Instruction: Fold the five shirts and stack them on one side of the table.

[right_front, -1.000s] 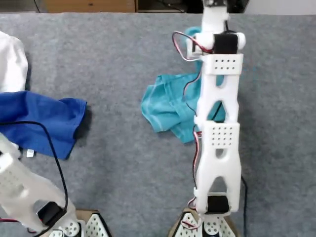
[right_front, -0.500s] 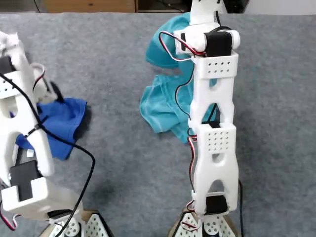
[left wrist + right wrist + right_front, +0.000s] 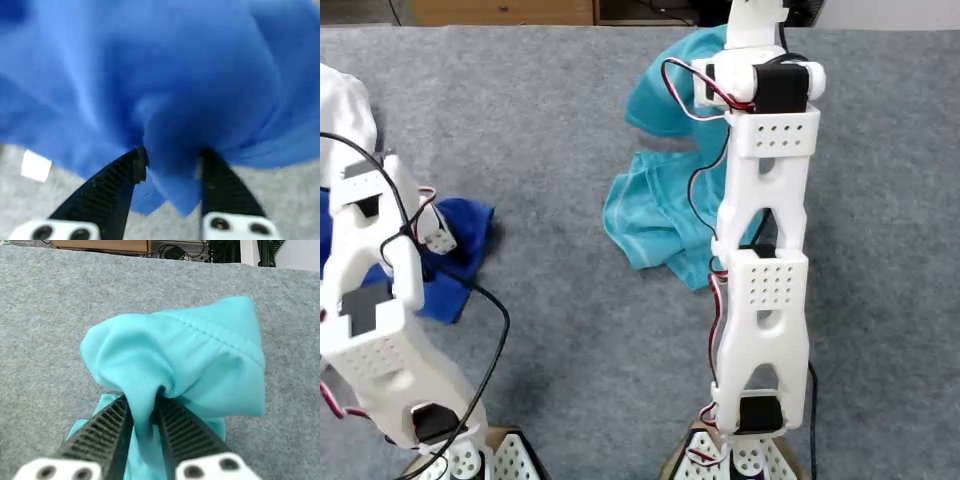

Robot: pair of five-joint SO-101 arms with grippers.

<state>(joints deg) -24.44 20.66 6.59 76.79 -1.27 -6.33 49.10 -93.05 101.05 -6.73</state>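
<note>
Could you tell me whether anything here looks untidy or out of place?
Nothing damaged, but the crumpled teal shirt lies mid-table, pinched by the right gripper, and the rumpled blue shirt sits unfolded with the left gripper closing on it.

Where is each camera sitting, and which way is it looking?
High view: sits above the table, looking down; the left arm and right arm show, stretching away from their bases.
Left wrist view: rides the left arm, looking along the left tool at the blue shirt; its two black fingers show, cloth between them.
Right wrist view: rides the right arm, looking along the right tool, shut on the teal shirt.
Shared: the high and right wrist views both show the teal shirt.
</note>
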